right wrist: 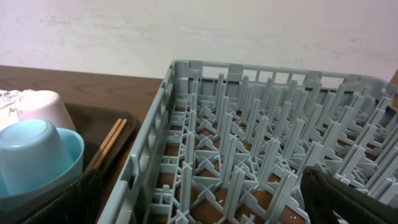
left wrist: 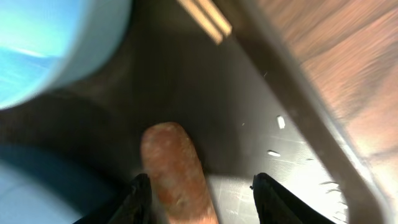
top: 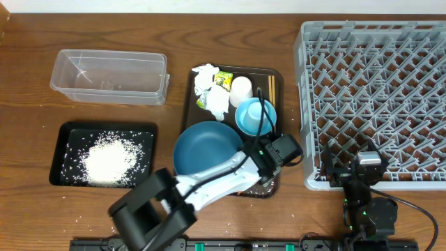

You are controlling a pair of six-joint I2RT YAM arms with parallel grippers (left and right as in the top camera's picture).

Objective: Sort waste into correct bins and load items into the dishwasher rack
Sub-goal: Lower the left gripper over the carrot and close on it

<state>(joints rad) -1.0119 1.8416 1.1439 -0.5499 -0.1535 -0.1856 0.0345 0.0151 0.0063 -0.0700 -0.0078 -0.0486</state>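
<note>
As the left tool [left wrist: 202, 182] is hanging low over the dark brown serving tray [left wrist: 249, 112], its jaws are standing part-open astride the small orange carrot [left wrist: 177, 177], which is lying on the tray floor just beside the dark-blue plate [top: 202, 146]. The carrot is sitting nearer one finger, its long axis running across the closing line. The right tool [right wrist: 205, 214], spread wide and empty, is hovering by the dishwasher rack [right wrist: 249, 155], well apart. No writing is showing legibly; the print on the wrapper [top: 223, 79] is too small.
</note>
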